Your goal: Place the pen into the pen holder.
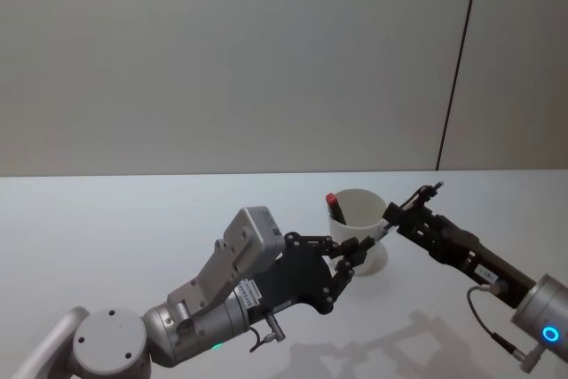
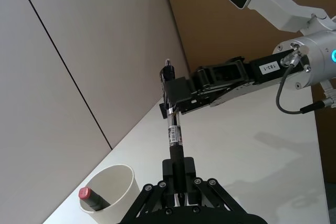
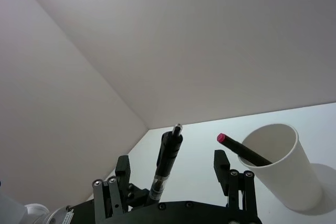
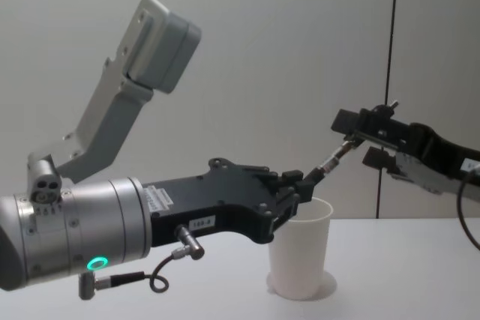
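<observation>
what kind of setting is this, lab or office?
Probably a robot test lab: a bare white table against plain grey wall panels, with a tapered white paper cup and one black pen held between both claws.

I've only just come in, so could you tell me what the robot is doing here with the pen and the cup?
Both grippers are at one pen above the table, beside the white paper cup. The left gripper is shut on its lower end. The right gripper has the upper end between open fingers. It looks like a handover. A red-capped pen already leans inside the cup.
</observation>
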